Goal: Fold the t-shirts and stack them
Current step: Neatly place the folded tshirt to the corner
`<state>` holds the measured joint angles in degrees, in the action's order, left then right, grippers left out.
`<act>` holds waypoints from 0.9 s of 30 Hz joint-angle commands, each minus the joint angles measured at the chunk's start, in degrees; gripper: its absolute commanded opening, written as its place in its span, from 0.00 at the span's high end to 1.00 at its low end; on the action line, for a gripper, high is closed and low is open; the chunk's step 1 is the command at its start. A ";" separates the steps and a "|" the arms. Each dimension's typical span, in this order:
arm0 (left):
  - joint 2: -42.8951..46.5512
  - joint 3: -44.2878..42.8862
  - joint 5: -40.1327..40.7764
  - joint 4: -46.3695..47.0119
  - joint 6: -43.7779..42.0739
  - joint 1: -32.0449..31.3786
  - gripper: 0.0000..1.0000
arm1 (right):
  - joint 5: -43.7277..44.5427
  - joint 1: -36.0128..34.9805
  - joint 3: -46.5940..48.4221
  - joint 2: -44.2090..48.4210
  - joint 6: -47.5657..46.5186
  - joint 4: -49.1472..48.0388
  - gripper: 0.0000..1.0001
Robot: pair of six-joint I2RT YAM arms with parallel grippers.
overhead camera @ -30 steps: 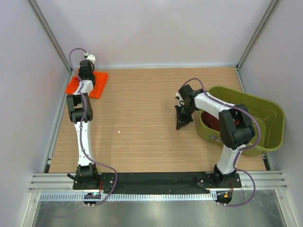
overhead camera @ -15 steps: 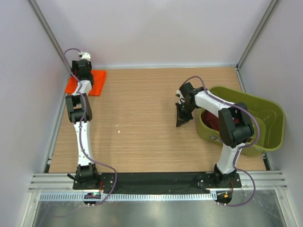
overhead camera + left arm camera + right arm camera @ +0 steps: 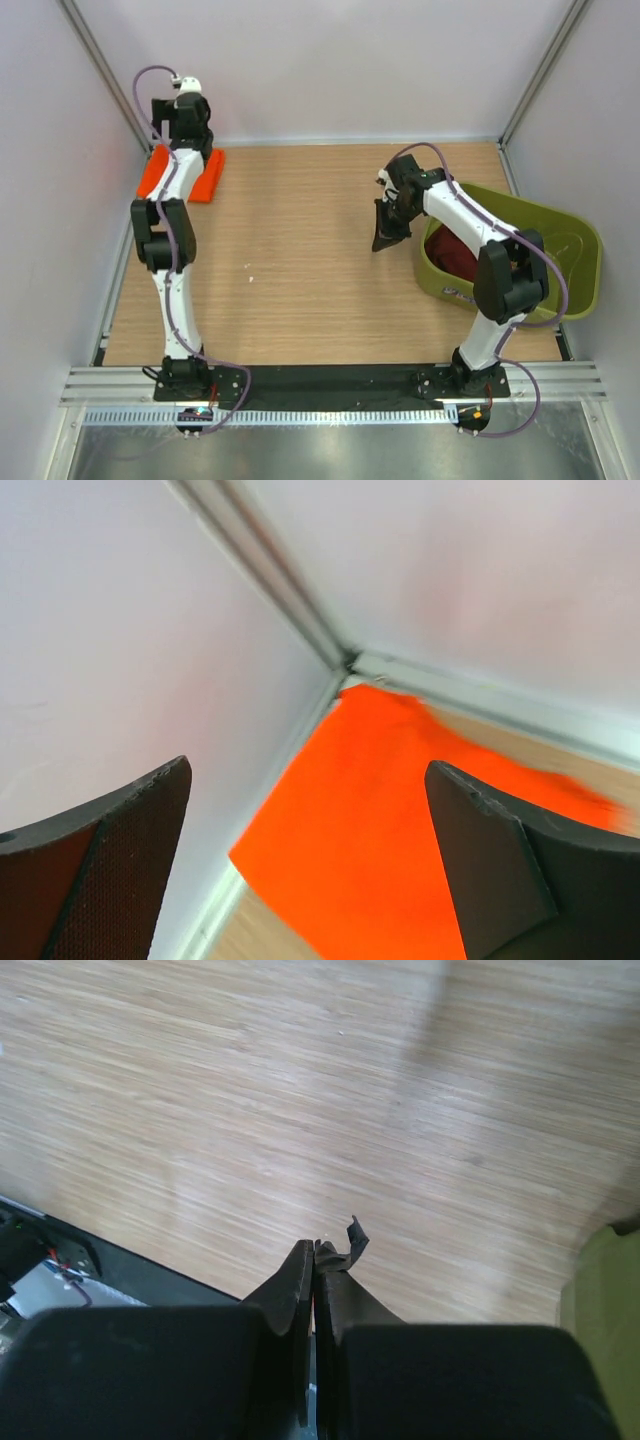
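The bright orange t-shirt (image 3: pixel 207 174) lies folded flat in the far left corner of the table, partly hidden by my left arm. My left gripper (image 3: pixel 188 140) hovers above it, open, with nothing between its fingers; in the left wrist view the orange t-shirt (image 3: pixel 400 820) fills the gap of the left gripper (image 3: pixel 308 770). The dark maroon t-shirt (image 3: pixel 456 250) sits bunched inside the olive-green tub (image 3: pixel 565 215). My right gripper (image 3: pixel 386 235) points down over bare wood just left of the tub, shut. In the right wrist view only a small dark flap shows at the tips of the right gripper (image 3: pixel 316 1246).
Side walls and a back wall enclose the wooden table (image 3: pixel 300 260); the orange t-shirt lies tight against the left wall. The tub stands at the right edge, its rim (image 3: pixel 600 1290) close beside my right gripper. A black strip (image 3: pixel 320 380) runs along the near edge.
My left gripper has opened, let go of the orange t-shirt and risen toward the back wall. The right arm has lifted a little; its gripper stays shut in the same spot.
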<state>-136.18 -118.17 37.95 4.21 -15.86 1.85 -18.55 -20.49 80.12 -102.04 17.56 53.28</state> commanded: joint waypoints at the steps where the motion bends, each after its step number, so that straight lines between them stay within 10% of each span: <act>1: 18.56 3.19 -1.20 -8.12 11.34 -4.65 0.00 | 0.44 0.45 4.08 6.14 2.03 4.12 0.99; 7: 42.88 27.36 -22.61 -10.00 22.62 -8.35 0.00 | -1.49 0.36 -0.74 11.42 4.49 1.22 0.98; 14: 61.62 44.86 -25.20 -24.49 27.26 -20.99 0.00 | -3.16 -4.89 -7.69 15.38 8.19 -6.25 0.94; 27: 64.11 61.73 -21.77 -24.17 48.37 -56.77 0.00 | 4.04 -11.06 -21.56 26.09 14.50 -16.35 0.79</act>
<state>-72.18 -57.76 16.25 -24.10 25.23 -53.45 -17.58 -30.65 63.05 -79.22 28.25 42.89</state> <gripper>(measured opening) 0.996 0.195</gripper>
